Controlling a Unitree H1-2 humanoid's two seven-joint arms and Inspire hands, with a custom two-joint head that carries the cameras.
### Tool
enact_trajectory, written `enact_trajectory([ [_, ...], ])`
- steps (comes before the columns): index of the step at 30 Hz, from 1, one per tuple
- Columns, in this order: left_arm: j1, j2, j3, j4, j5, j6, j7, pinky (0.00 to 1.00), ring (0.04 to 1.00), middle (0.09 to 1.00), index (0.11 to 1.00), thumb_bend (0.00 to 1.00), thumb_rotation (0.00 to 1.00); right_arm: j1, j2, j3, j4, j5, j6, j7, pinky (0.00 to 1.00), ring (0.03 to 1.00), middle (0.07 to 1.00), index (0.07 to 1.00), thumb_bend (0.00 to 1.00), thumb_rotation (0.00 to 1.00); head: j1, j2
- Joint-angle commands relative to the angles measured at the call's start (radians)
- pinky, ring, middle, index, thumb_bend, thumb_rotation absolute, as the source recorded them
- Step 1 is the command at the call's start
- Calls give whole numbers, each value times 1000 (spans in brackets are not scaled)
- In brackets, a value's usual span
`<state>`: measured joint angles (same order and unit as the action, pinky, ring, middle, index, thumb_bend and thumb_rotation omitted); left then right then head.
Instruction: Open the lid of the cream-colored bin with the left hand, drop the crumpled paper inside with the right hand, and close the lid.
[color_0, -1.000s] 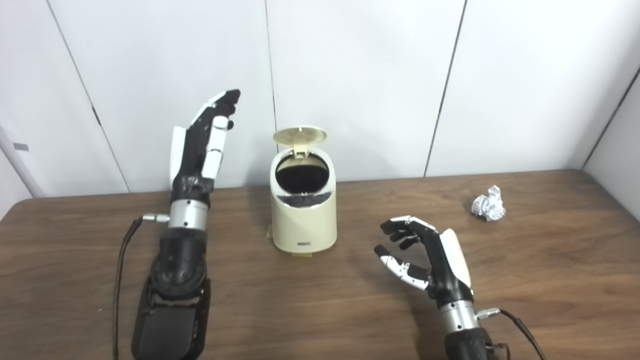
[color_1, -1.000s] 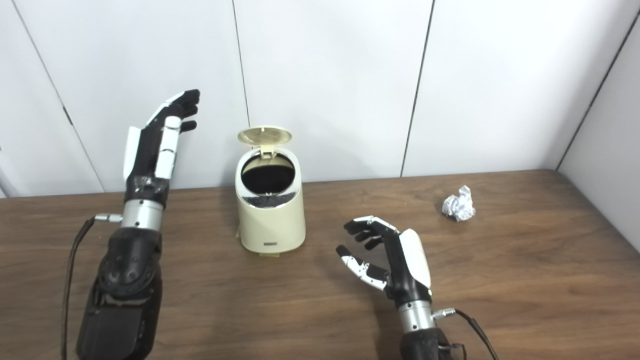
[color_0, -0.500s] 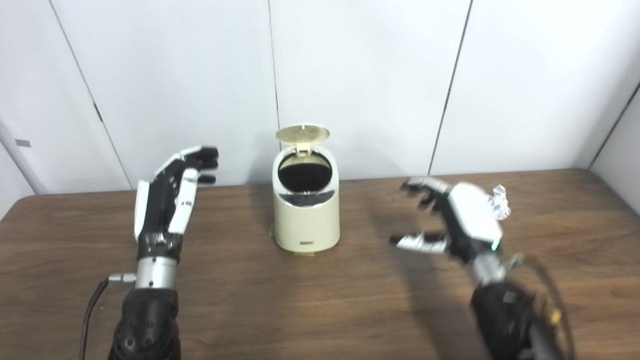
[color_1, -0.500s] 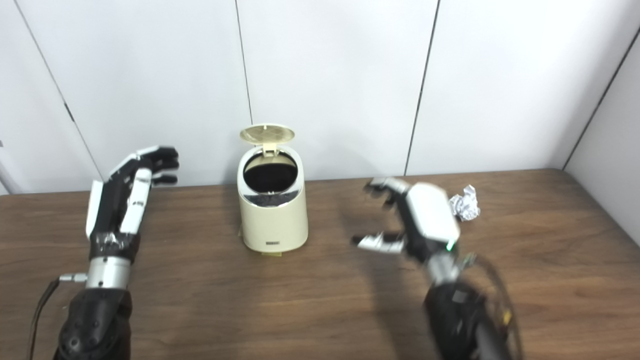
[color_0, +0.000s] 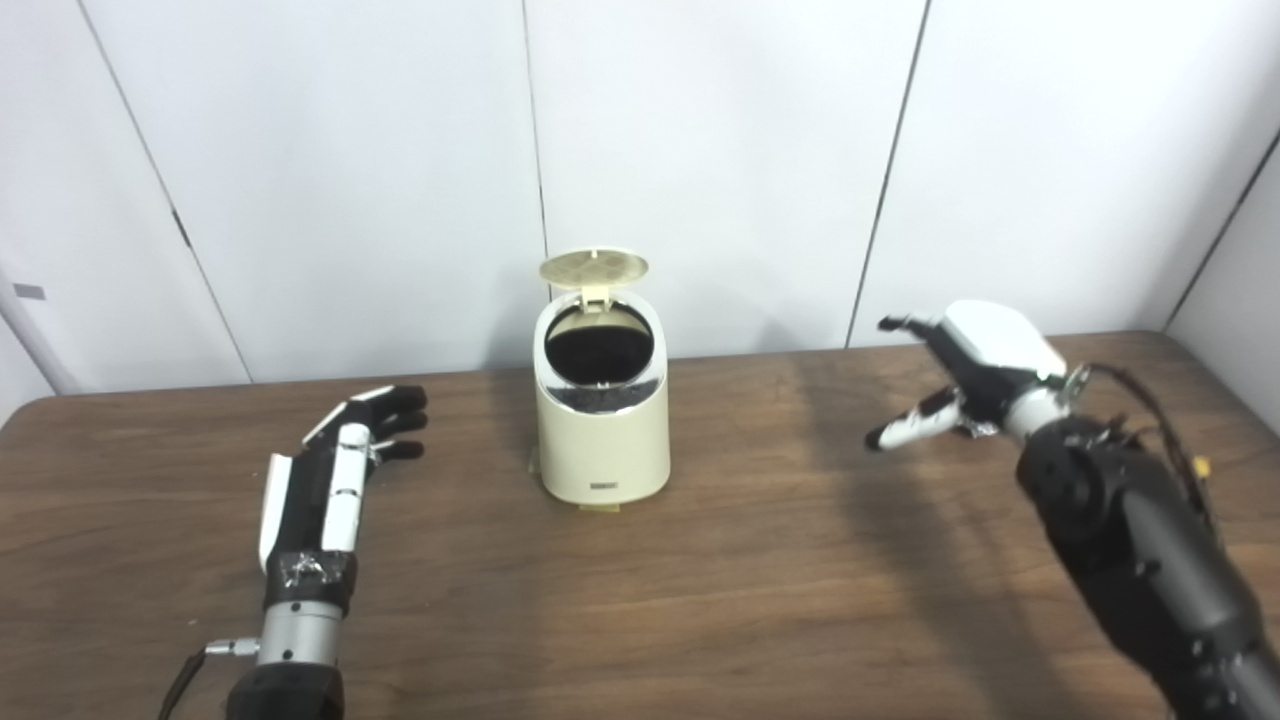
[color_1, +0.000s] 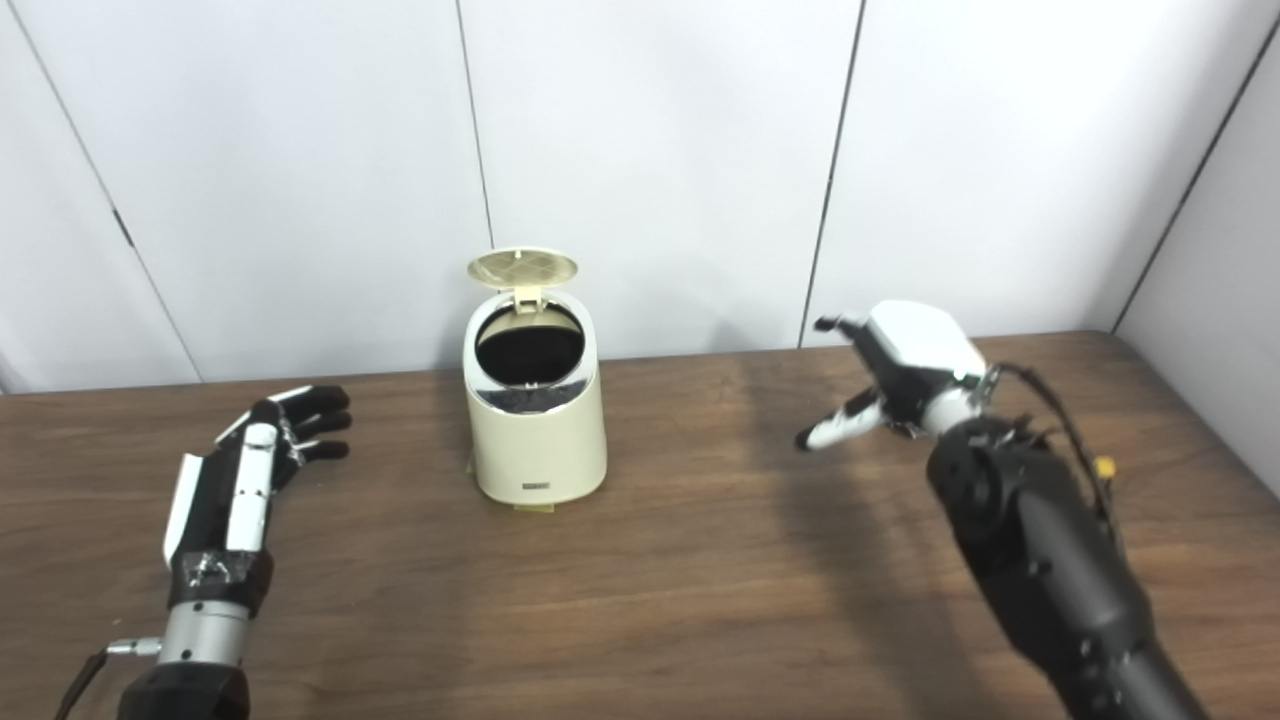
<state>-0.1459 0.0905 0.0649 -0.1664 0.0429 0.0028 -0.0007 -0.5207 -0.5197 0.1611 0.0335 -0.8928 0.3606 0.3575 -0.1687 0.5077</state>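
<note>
The cream-colored bin (color_0: 601, 445) stands upright at the back middle of the table, its round lid (color_0: 593, 267) tipped up and the dark inside showing. My left hand (color_0: 338, 468) hangs well above the table to the left of the bin, open and empty, well apart from it. My right hand (color_0: 968, 368) is raised at the right, back of the hand toward me, fingers and thumb spread, holding nothing that I can see. Only a sliver of the crumpled paper is visible in either view; my right hand and wrist cover the rest.
The dark wooden table (color_0: 700, 600) runs across both views. White wall panels (color_0: 700, 150) stand close behind the bin. My right forearm (color_0: 1130, 540) with its cable crosses the table's right side.
My left hand has come down from beside the bin but is still well above the table. My right hand has swung right, over the paper, which it now mostly hides. The lid stays open.
</note>
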Motion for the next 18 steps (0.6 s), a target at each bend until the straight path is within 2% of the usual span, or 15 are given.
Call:
enact_trajectory([
  [1,-10,4,-5,-45,-3,-33,-2,662,729,733,708,324,931,-67,-32,7,28,-16,-15,-30,636,810,850,832,969,320,0,1],
  [4,3,0,-9,-50,3,-35,-1,655,723,726,701,311,919,-97,-48,17,99,-6,-24,-36,598,790,838,824,958,309,1,-3],
  [8,11,1,-13,-49,16,-42,4,649,727,728,700,287,925,-137,-62,42,228,-4,-33,-42,596,801,851,825,925,312,2,-2],
  [14,17,2,-12,-53,23,-39,10,654,735,732,702,262,930,-182,-72,76,391,16,-56,-76,665,832,864,835,916,301,3,2],
  [16,19,-2,-12,-57,22,-37,12,657,737,731,703,266,934,-191,-76,87,432,21,-68,-90,616,797,857,828,922,295,2,1],
  [18,20,-3,-14,-60,24,-36,13,654,736,730,702,266,929,-201,-78,100,463,20,-67,-95,603,803,873,825,921,289,2,1],
])
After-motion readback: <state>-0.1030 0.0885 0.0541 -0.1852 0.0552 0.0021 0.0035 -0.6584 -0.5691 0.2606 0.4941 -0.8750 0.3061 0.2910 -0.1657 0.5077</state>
